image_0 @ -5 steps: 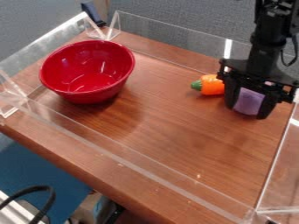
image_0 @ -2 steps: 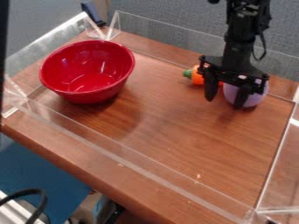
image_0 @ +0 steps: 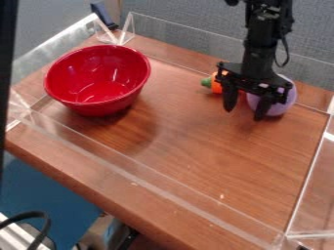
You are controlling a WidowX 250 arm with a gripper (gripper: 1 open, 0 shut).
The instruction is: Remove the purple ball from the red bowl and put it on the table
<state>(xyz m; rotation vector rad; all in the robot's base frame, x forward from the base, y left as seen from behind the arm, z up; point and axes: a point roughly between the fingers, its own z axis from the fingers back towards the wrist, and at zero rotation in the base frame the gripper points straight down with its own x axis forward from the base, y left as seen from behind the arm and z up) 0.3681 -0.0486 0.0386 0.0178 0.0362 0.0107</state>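
The red bowl (image_0: 98, 78) stands empty at the back left of the wooden table (image_0: 170, 146). The purple ball (image_0: 282, 99) lies on the table at the far right, near the acrylic wall. My gripper (image_0: 251, 104) hangs just left of the ball, open and empty, with its right finger (image_0: 269, 101) overlapping the ball's left side. I cannot tell whether that finger touches the ball.
An orange carrot toy (image_0: 212, 84) with a green end lies just left of the gripper. Low clear acrylic walls (image_0: 308, 186) edge the table. A blue object (image_0: 98, 16) sticks up behind the bowl.
The ball was between the fingers a second ago. The gripper has since moved left and slightly up, leaving the ball on the table to its right.
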